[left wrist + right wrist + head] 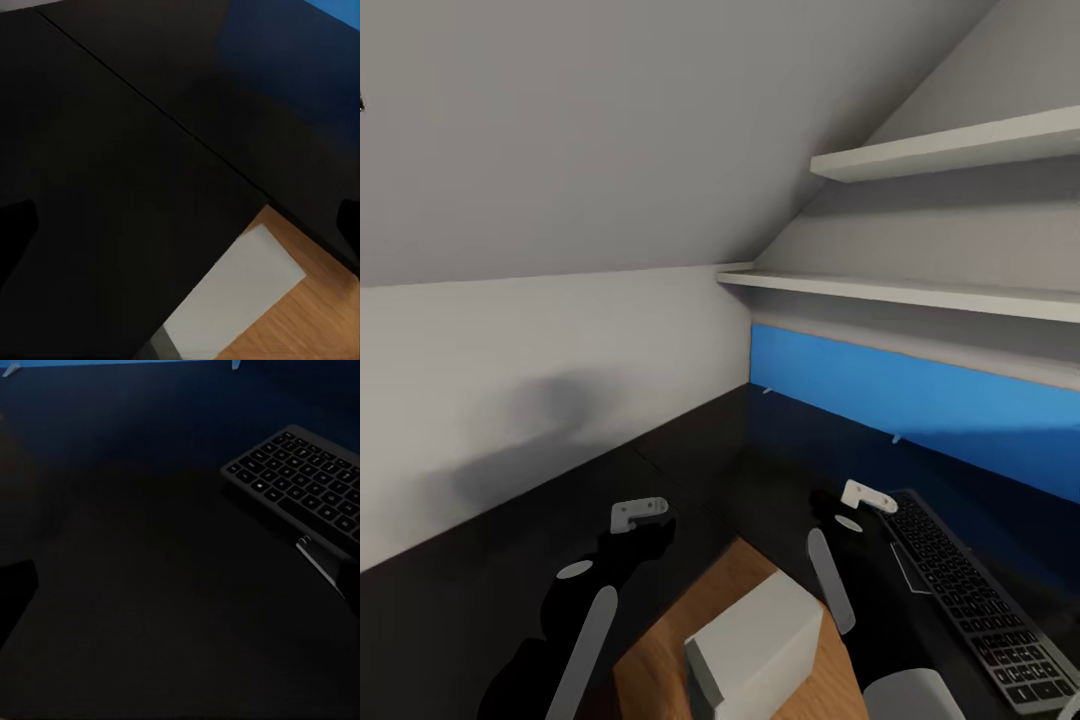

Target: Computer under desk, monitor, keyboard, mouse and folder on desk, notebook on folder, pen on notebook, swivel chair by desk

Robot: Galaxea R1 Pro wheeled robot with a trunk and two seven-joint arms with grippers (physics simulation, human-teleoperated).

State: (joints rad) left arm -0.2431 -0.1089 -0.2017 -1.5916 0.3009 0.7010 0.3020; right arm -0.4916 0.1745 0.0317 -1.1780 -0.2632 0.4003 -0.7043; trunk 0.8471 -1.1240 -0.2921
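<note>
Keyboard [970, 600] on desk [710, 460], legends unreadable

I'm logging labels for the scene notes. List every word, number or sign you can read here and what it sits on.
No text can be read anywhere.
Keyboard: the keys carry pale legends, too small and blurred to read in the head view or the right wrist view.
Desk, its blue back panel, the wall shelves and the light grey box below: no markings show.

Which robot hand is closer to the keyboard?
The right gripper, beside the keyboard on the desk. The left gripper hovers farther away, across the desk corner.
</note>
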